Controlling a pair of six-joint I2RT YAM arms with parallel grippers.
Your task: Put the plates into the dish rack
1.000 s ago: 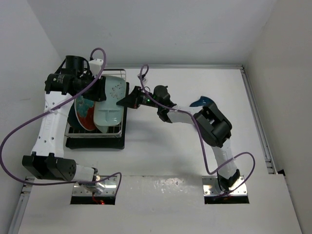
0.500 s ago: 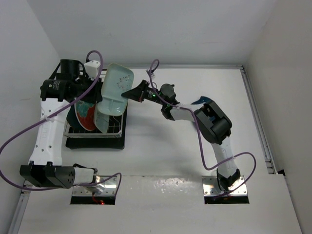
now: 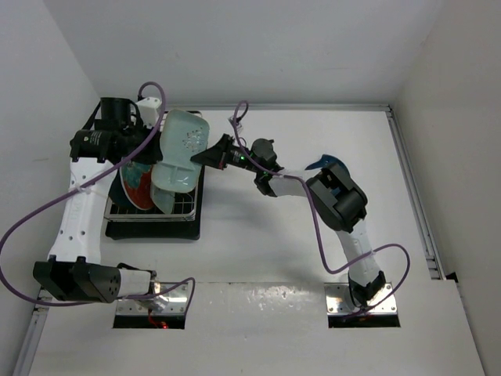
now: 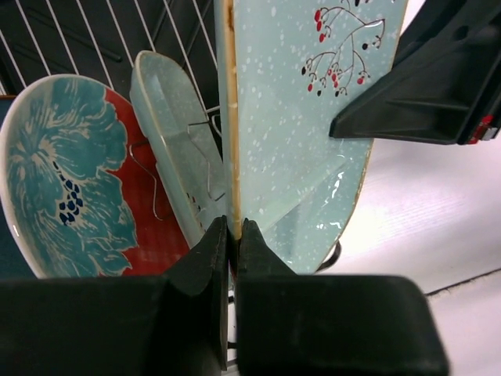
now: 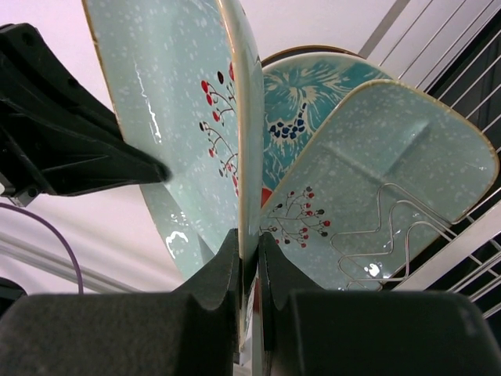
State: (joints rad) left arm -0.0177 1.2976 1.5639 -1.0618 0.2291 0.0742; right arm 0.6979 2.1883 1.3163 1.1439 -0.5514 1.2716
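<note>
Pinching one rim from opposite sides, the left tool (image 4: 232, 235) and the right tool (image 5: 249, 243) are both closed narrow on the held mint plate (image 4: 305, 117). It is held tilted, face up, over the right side of the dish rack (image 3: 188, 210), in the upper left of the overhead view. Each grip catches only a thin strip of glazed lip, which I judge to be slippery.

The main risk is the two arms moving out of step. With a rigid plate between them, any mismatch would twist the lip out of one pinch or load the ceramic until it chips. If one tool lets go before the plate is seated, the plate could pivot on the other pinch.

Just beside it leans the racked mint plate (image 4: 176, 149), with the red plate (image 4: 70, 172) further left. A swing or a crooked descent would knock glaze against glaze, or tip those two over. Whether the held plate's lower end already rests on a wire I cannot tell.

At the rack's right edge, a missed slot could send the plate off the drip tray (image 3: 153, 231) onto the worktop (image 3: 274, 243). The leaf-shaped plate (image 3: 323, 162) lies well apart, at centre right.
</note>
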